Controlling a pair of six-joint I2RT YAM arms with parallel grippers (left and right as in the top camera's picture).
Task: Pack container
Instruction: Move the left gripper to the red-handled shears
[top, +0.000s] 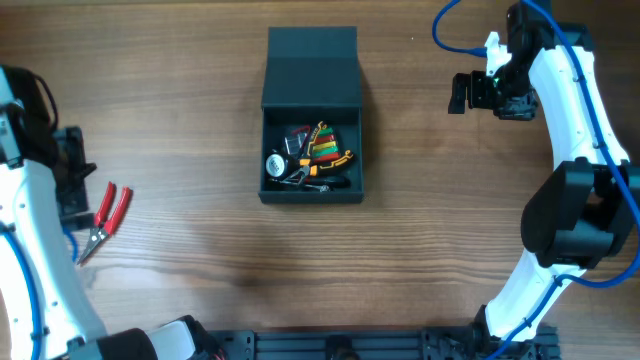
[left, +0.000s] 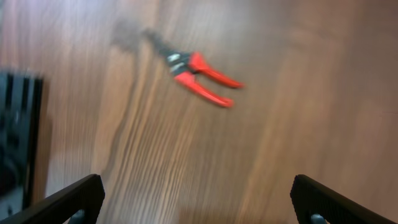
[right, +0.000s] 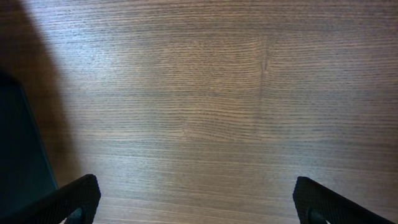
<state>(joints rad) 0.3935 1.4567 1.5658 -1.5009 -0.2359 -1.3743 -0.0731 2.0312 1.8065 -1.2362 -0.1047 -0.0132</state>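
Centrally, the container (top: 311, 194) is seen open, tools (top: 315, 155) inside.
Red-handled pliers (top: 103, 220) are seen at lower left; left gripper (left: 196, 193) and right gripper (right: 196, 190) are both held spread, empty.

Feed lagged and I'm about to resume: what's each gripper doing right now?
Left gripper: open, empty, red pliers lying ahead of it.
Right gripper: open, empty.

The container (top: 311, 197) sits at the middle of the table (top: 200, 270), its lid (top: 311, 65) lying back at twelve o'clock. A heap of hand tools (top: 310, 155) lies inside it. At its eight o'clock, well apart, the pliers (top: 104, 220) lie on the table, with my left pincer (top: 80, 172) just beside them at eleven o'clock. My right pincer (top: 458, 93) hangs at the container's two o'clock, apart from it.
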